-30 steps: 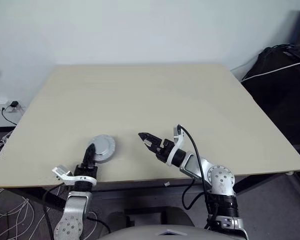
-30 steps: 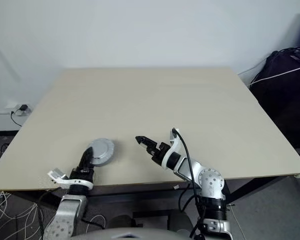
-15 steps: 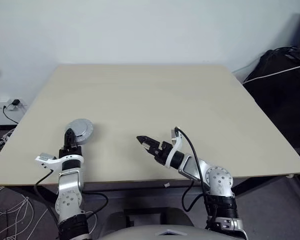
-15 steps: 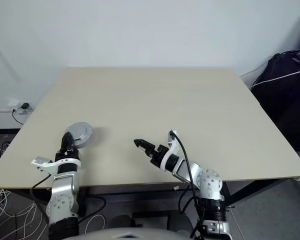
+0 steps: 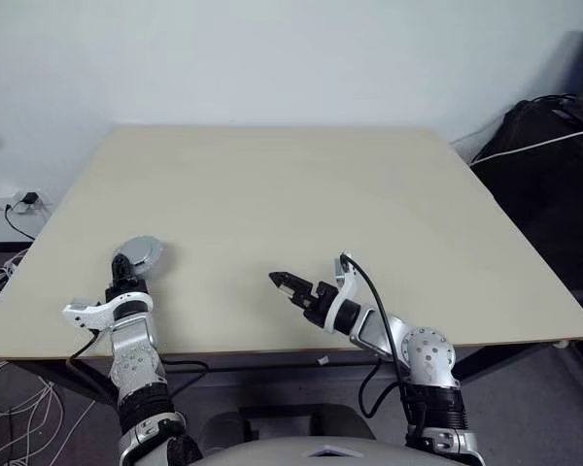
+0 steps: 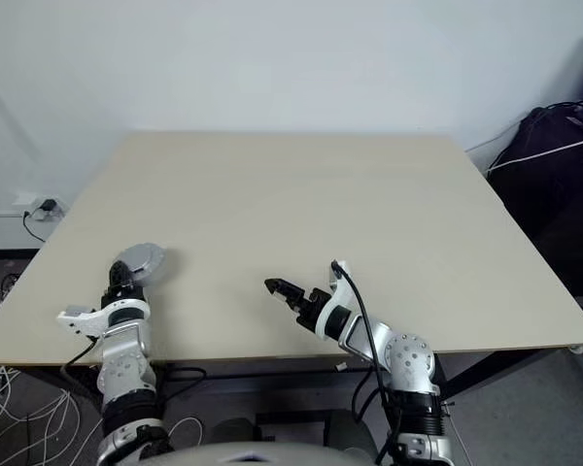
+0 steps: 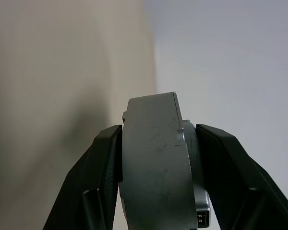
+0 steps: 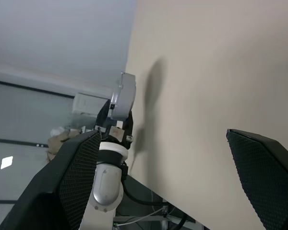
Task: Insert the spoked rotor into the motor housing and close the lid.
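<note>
The left gripper holds a round grey disc over the big tan table. The right gripper hangs near the table's front edge.

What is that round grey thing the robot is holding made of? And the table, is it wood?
The round grey thing, clamped in the left pincer, looks like metal: dull silvery-grey with fine scratches and a matte sheen, though painted plastic can't be ruled out. The table looks like pale, smooth wood or a wood-look laminate, with an even beige top; no clear grain shows, so I can't say which.
</note>
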Robot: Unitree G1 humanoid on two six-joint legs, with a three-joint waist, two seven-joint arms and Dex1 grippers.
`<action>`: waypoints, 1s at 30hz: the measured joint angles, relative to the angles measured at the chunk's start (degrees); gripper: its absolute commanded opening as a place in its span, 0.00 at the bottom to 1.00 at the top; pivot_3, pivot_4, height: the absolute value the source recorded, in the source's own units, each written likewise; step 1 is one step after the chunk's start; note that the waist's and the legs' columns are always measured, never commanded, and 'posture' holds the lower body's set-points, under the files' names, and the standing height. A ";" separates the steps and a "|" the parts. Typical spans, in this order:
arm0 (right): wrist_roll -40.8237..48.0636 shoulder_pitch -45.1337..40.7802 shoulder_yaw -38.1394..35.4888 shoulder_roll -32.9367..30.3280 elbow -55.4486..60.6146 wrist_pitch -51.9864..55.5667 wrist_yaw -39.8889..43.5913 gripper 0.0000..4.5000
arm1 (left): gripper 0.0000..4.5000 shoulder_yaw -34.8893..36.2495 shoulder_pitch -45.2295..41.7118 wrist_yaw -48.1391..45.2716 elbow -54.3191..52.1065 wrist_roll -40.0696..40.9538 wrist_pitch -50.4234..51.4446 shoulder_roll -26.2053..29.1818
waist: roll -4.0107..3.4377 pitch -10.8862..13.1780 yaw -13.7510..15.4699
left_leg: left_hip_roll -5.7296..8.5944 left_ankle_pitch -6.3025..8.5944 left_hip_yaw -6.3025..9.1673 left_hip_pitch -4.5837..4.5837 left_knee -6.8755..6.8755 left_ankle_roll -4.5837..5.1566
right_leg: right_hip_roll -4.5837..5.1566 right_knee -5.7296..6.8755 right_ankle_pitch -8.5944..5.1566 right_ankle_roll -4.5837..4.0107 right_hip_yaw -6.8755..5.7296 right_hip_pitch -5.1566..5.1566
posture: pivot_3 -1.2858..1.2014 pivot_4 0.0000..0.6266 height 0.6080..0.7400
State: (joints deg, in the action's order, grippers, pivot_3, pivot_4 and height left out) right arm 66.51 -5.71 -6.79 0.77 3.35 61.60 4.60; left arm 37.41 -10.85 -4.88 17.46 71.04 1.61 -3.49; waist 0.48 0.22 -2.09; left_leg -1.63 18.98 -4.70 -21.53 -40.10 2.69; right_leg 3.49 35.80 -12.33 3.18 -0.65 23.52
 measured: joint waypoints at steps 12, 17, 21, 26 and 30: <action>-1.48 0.04 -0.03 0.50 0.00 -0.04 0.53 1.00 | 0.76 2.50 -1.80 6.40 1.19 -7.10 -3.54 -0.49 | 0.16 -0.11 0.07 | 0.00 -0.01 0.03 0.00 0.00 -0.01 | 0.00 0.00 0.01 0.02 -0.03 -0.02 | 0.52 0.00 1.00; -2.03 0.04 -0.02 0.77 0.00 -0.03 1.04 1.00 | 0.99 2.60 -2.47 6.53 0.91 -7.95 -3.58 -0.60 | 0.10 -0.16 0.13 | 0.00 -0.01 0.02 0.12 -0.01 -0.02 | 0.01 0.03 0.02 0.02 -0.03 -0.14 | 0.52 0.00 1.00; -2.16 0.04 -0.03 0.85 0.00 0.00 1.36 1.00 | 0.99 2.56 -2.39 7.47 0.69 -8.18 -3.35 -0.82 | 0.11 -0.18 0.09 | -0.01 -0.03 0.04 0.14 -0.01 -0.05 | 0.00 0.06 0.02 0.02 -0.03 -0.14 | 0.52 0.00 1.00; -2.19 0.05 -0.08 0.99 0.00 0.02 1.37 1.00 | 0.99 1.41 0.14 10.17 -3.16 -9.46 -2.78 -1.44 | 0.13 -0.19 -0.02 | -0.01 -0.02 0.04 0.11 -0.01 -0.04 | 0.00 0.03 0.02 0.02 -0.02 -0.12 | 0.52 0.00 1.00; -2.19 0.11 -0.08 1.16 0.00 0.04 1.36 1.00 | 0.99 -0.42 4.52 12.11 -8.66 -9.64 -1.64 -1.90 | 0.14 -0.20 0.02 | -0.03 -0.02 0.04 0.11 -0.01 -0.04 | 0.01 0.04 0.01 0.02 -0.03 -0.12 | 0.52 0.00 1.00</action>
State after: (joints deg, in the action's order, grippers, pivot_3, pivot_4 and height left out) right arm 64.32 -5.60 -6.87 1.93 3.35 61.64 5.97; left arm 36.99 -6.33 7.23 8.79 61.40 -0.02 -5.38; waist 0.63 0.02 -2.06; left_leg -1.65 18.96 -4.66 -21.42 -40.11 2.66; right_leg 3.50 35.85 -12.32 3.20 -0.68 23.40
